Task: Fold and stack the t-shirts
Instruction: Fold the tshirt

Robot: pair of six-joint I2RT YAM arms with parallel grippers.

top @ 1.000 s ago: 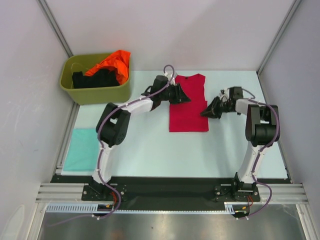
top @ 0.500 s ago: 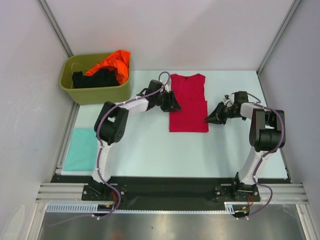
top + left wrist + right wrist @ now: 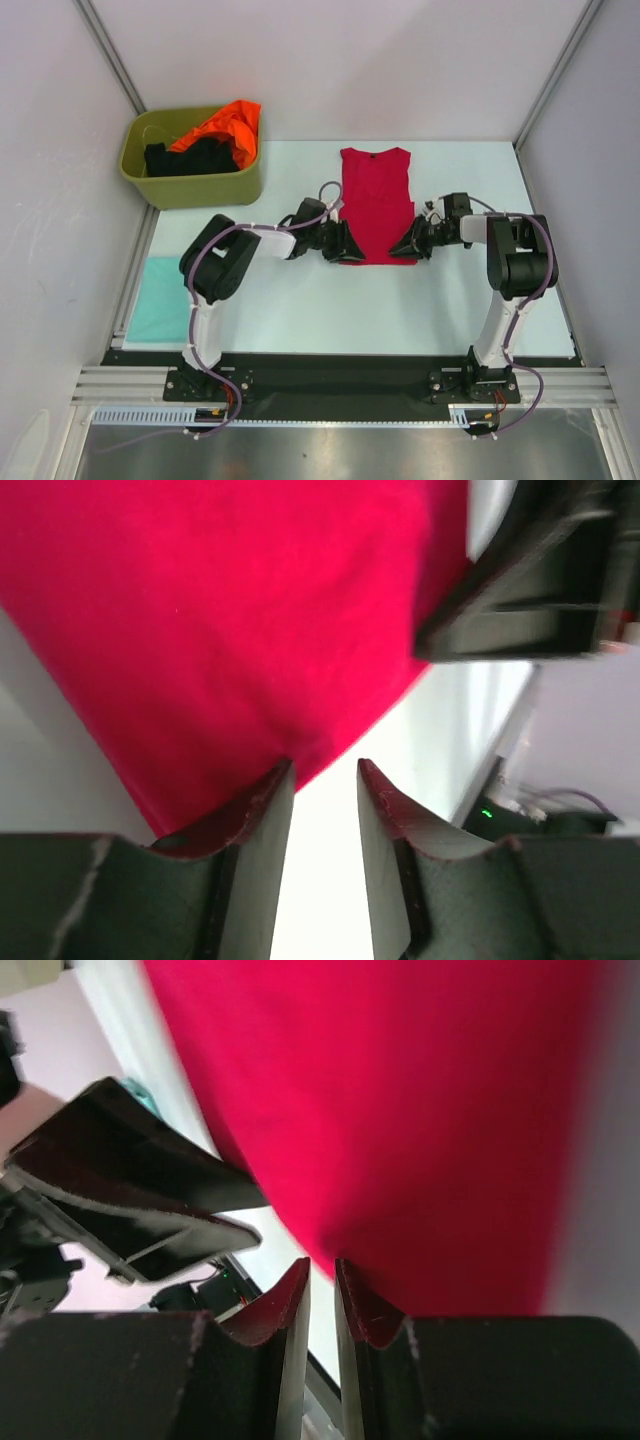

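Top external: left end effector (image 3: 346, 243), right end effector (image 3: 398, 249), part-open at t-shirt (image 3: 375, 195) hem.

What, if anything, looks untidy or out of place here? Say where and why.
The orange t-shirt hangs crumpled over the far rim of the olive-green tub, beside a bunched black t-shirt inside. The crimson t-shirt lies flat and the teal t-shirt sits folded square; nothing looks damaged.

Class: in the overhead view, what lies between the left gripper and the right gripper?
The lower end of the crimson-red t-shirt, lying flat; the left gripper and right gripper sit at its two bottom corners. The top external view shows it.
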